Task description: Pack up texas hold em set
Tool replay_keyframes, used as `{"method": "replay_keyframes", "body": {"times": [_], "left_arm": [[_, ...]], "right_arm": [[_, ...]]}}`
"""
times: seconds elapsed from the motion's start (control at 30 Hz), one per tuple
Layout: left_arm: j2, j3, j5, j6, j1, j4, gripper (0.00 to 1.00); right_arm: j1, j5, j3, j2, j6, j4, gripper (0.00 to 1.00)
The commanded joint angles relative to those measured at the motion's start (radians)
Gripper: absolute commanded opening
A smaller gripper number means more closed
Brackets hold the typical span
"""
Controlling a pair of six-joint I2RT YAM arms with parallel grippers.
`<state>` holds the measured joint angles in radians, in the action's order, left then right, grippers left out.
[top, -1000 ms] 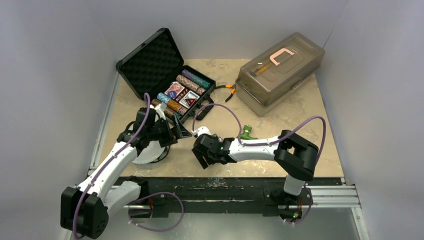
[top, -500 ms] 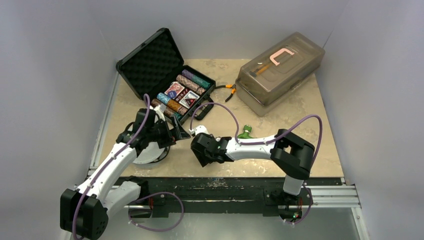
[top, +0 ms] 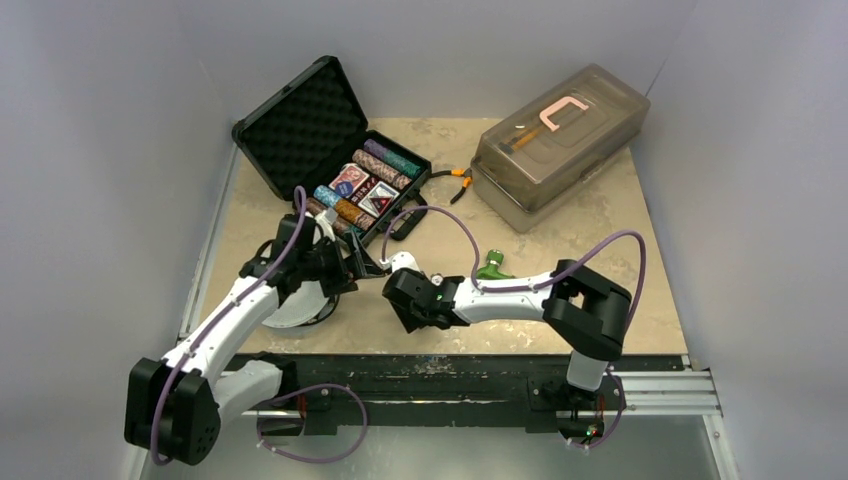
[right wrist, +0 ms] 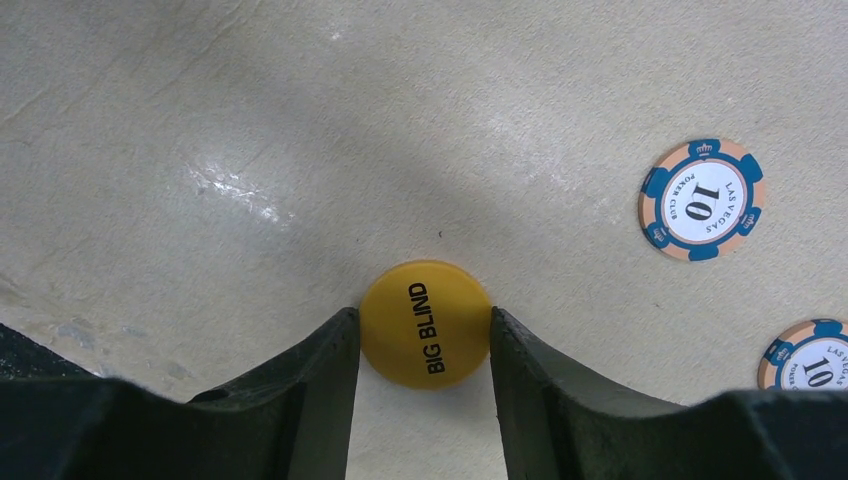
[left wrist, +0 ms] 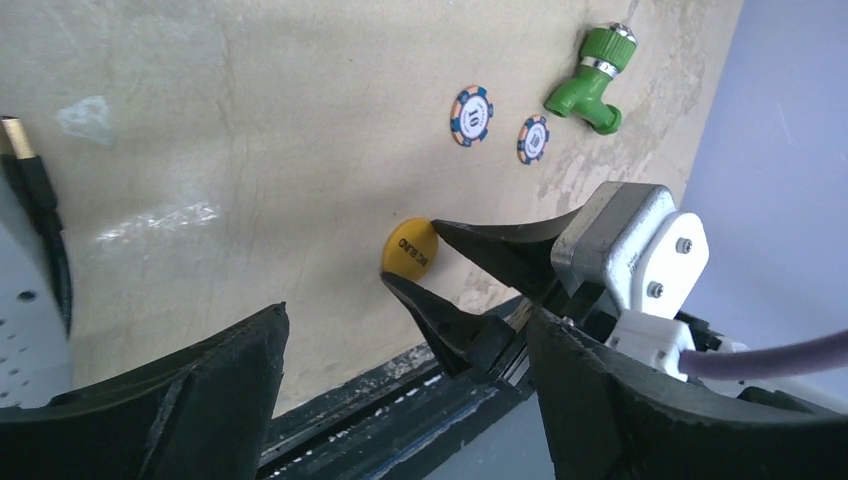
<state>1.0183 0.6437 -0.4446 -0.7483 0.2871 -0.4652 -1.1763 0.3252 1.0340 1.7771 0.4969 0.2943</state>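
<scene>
We see a beige, mottled tabletop [top: 560,235] boxed in by 3 plain grey walls [top: 100,150], a black metal rail [top: 450,375] along its near edge, under soft, even light.

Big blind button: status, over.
Right end effector pinching yellow BIG BLIND button, flat on table. Left end effector open, empty. Two loose chips, green faucet nearby, clear of grip.
</scene>
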Motion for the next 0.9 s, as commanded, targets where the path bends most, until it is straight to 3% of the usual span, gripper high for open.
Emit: {"method": "replay_keyframes", "body": {"times": [0.0,0.33,0.57,0.87], "left_arm": [[0.073,-0.025,-0.158,-0.085,-0.037,0.155,0.84],[0.129,-0.062,-0.196,-0.117,-0.049,0.260,0.81],[0.236,-0.047,-0.280,-0.120,-0.048,0.330,0.80],[0.418,-0.019,-0.426,-0.203,-0.019,0.578,0.85]], "right_arm": [[-0.002,0.033,-0.052,-0.038,-0.025,-0.028,0.42],[0.051,-0.008,-0.108,-0.099,-0.105,-0.136,0.30],[0.124,-0.100,-0.171,-0.173,-0.164,-0.228,0.29],[0.208,-0.216,-0.227,-0.286,-0.230,-0.315,0.28]]}}
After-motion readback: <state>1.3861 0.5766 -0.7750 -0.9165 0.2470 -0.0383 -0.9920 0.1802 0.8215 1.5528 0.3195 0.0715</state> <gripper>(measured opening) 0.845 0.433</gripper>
